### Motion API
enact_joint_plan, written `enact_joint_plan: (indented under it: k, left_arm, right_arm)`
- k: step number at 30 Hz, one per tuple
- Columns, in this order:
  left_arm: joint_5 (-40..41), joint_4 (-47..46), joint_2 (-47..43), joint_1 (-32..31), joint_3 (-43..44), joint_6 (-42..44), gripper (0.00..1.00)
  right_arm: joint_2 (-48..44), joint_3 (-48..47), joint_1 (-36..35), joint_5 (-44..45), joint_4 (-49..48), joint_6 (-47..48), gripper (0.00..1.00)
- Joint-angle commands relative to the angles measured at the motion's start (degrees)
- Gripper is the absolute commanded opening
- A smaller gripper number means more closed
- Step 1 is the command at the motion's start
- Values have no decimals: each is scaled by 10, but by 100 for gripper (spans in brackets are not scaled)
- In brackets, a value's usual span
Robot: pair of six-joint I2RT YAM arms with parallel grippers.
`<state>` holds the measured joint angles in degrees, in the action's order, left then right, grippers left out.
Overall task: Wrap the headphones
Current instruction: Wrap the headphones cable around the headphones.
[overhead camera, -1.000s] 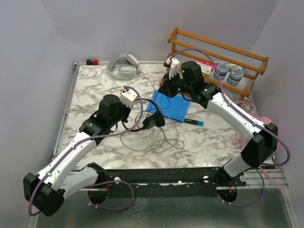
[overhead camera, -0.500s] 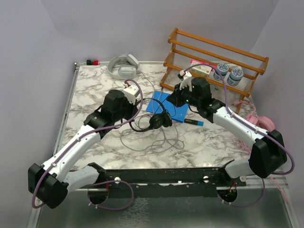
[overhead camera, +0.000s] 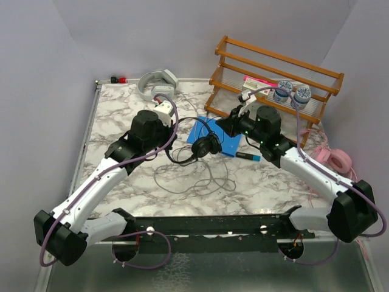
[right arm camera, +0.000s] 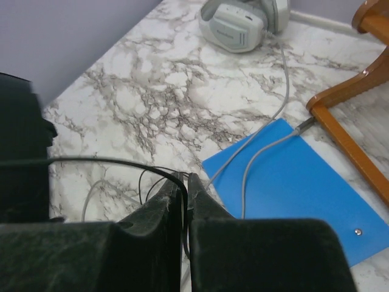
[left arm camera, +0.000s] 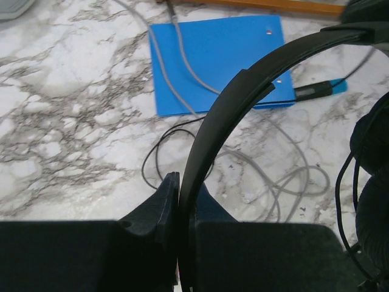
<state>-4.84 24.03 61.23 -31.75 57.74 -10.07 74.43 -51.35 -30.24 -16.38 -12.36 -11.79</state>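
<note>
Wooden rack (overhead camera: 276, 56) holds jars (overhead camera: 283, 90); left claw (left arm camera: 182, 190) grips headphones (left arm camera: 243, 85).

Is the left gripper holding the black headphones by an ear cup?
No, the left gripper pinches the black headphones by the thin headband.

Surface (overhead camera: 115, 118): white marble with grey veins, framed by a pale rim.
Blue sheet (overhead camera: 228, 145): flat on the surface, right of centre, lying at an angle; 2 small pale dots near the corners at one end in the left wrist view.
Pen (overhead camera: 248, 156): black body, teal end, lying on the surface just beside the sheet's near right corner.
Wooden rack (overhead camera: 276, 57): brown railed shelf at the far right.
Jars (overhead camera: 283, 91): 2, blue-and-white lids, side by side on the rack.
Box (overhead camera: 258, 82): pink and white, on the rack left of the jars.
Red-and-black item (overhead camera: 117, 79): small, at the far left corner.
</note>
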Motion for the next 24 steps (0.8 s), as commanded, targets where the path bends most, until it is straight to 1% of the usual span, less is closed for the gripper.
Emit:
enact_joint_plan:
  k: [1,3,6,7,8,9,10,12,14,17,20,22,24]
  left_arm:
    - [154,22,26,-2,17,4,0]
    - [194,26,44,-2,23,6,0]
    - [245,22,59,-2,33,-13,0]
    - [252,17,61,-2,36,-12,0]
    - [258,10,60,-2,36,-11,0]
    - [266,2,58,-2,36,-9,0]
    - [276,-6,55,-2,34,-7,0]
    - [303,-21,51,-2,29,-2,0]
    - [302,-34,46,-2,24,12,0]
    - [246,-45,38,-2,20,44,0]
    - [182,-40,35,-5,23,72,0]
    - [162,-35,29,-9,22,84,0]
    - [158,-33,24,-14,19,96,0]
  right_arm:
    - [-65,-12,5,-9,-16,33,12]
    - [-89,-5,5,-52,-23,35,19]
    - [-113,5,5,-96,3,34,32]
    - [-120,13,5,-106,13,30,39]
    - [-126,22,5,-113,23,28,48]
    - [-132,30,5,-118,34,27,57]
    - [-137,39,5,-120,45,28,63]
    - [-146,50,5,-112,59,31,70]
    - [-153,54,5,-104,60,33,77]
    - [-132,27,5,-89,63,41,78]
    - [-75,-48,3,-88,100,64,77]
    - [-44,-80,-8,-75,112,82,75]
    - [-20,-103,-24,-51,115,103,72]
